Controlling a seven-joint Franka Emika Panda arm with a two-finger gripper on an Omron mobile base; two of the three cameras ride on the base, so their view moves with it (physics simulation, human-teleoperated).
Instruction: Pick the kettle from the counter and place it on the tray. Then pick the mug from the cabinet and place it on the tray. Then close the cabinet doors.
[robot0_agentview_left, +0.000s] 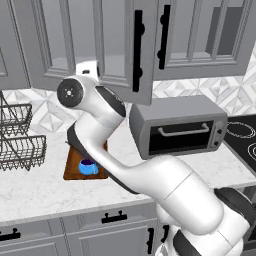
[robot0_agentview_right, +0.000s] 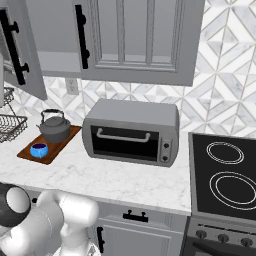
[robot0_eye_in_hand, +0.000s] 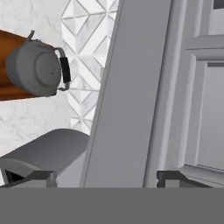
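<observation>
Gripper (robot0_eye_in_hand: 106, 178) jaws spread wide, empty, straddling edge of cabinet door (robot0_eye_in_hand: 127, 96). Tray (robot0_agentview_right: 49, 145) near left end of counter (robot0_agentview_right: 115, 180): mug (robot0_agentview_right: 39, 149) at front corner, kettle (robot0_agentview_right: 54, 127) at back end; toaster oven (robot0_agentview_right: 131, 131) just right

There was one kettle (robot0_agentview_right: 54, 127) and one mug (robot0_agentview_right: 39, 149), both on one tray (robot0_agentview_right: 64, 141). One toaster oven (robot0_agentview_right: 131, 133) stood on the counter (robot0_agentview_right: 120, 180). One cabinet door (robot0_agentview_left: 122, 47) hung open. Two burners (robot0_agentview_right: 226, 153) showed.
</observation>
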